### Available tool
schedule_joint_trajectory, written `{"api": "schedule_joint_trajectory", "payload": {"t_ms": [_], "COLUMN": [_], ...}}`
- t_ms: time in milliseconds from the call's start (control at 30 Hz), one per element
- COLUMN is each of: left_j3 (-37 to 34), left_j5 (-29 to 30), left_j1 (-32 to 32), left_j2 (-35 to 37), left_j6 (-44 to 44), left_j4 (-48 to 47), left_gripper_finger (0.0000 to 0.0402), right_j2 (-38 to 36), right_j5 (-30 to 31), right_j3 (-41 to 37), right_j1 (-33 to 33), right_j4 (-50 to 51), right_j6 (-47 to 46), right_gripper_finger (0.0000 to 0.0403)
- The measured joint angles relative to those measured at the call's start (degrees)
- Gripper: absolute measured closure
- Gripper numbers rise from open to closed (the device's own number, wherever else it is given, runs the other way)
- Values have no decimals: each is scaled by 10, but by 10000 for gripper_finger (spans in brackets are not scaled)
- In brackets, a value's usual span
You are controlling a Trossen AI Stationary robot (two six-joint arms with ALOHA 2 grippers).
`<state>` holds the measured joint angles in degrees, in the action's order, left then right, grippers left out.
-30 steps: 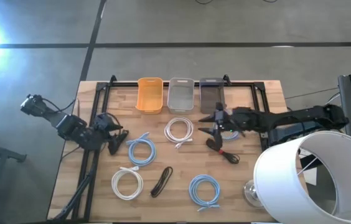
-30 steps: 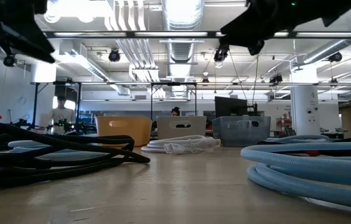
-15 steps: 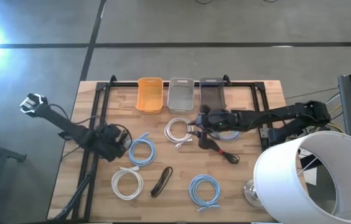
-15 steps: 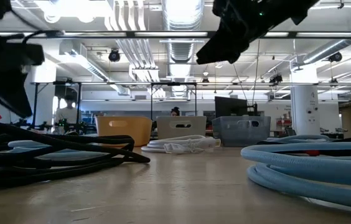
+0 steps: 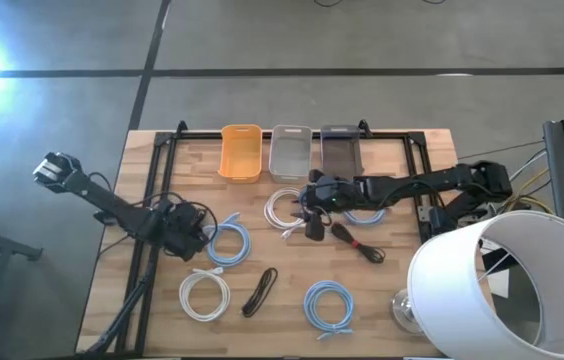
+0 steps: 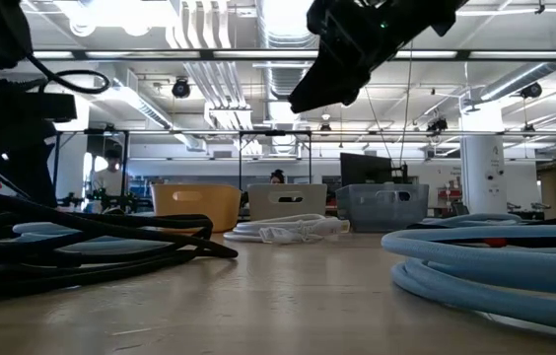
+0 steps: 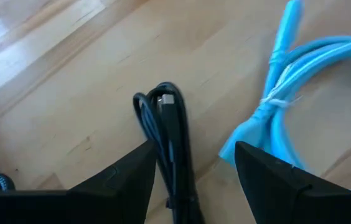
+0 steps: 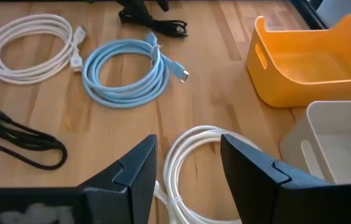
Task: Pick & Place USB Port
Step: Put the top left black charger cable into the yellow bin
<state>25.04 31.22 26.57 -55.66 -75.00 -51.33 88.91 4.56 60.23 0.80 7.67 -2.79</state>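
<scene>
A black USB cable (image 7: 169,134) lies on the wooden table, its plug end (image 7: 167,101) pointing away from my left gripper (image 7: 194,186). That gripper is open and low, one finger on either side of the cable; whether they touch it does not show. In the high view it is at the table's left (image 5: 188,230). My right gripper (image 8: 185,180) is open and empty above the white cable coil (image 8: 194,162), near the table's middle (image 5: 308,214). An orange bin (image 5: 241,152), a pale bin (image 5: 292,152) and a dark bin (image 5: 340,150) stand along the far edge.
Light-blue coils (image 5: 227,243) (image 5: 329,305), a white coil (image 5: 205,295), a black cable (image 5: 260,292) and a black-and-red cable (image 5: 359,241) lie about the table. A white lampshade (image 5: 492,290) covers the near right corner. A black frame (image 5: 162,150) rims the table.
My right gripper has gone toward the table's left, from beside the dark bin to over the white coil. My left gripper has moved a little toward the near edge and down to the black cable by the light-blue coil.
</scene>
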Motion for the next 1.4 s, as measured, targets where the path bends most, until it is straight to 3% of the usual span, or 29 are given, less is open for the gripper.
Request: {"api": "schedule_joint_trajectory", "payload": {"t_ms": [333,567,700,967,1067,1400], "left_j3": [0,-7,-26,-32,-16,127], "left_j5": [-9,-71,-77,-78,-56,80], "left_j1": [-91,-142,-153,-155,-156,-182], "left_j2": [-28,-46,-61,-63,-62,-62], "left_j6": [27,66,94,112,131,288], "left_j4": [4,48,86,110,104,109], "left_gripper_finger": [194,212,225,315,341,333], "right_j2": [31,19,18,19,19,19], "right_j5": [0,0,0,0,0,0], "right_j3": [26,21,19,19,19,19], "right_j1": [0,0,0,0,0,0], "right_j4": [30,30,33,42,42,42], "right_j6": [0,0,0,2,2,4], "right_gripper_finger": [229,229,229,229,229,229]}}
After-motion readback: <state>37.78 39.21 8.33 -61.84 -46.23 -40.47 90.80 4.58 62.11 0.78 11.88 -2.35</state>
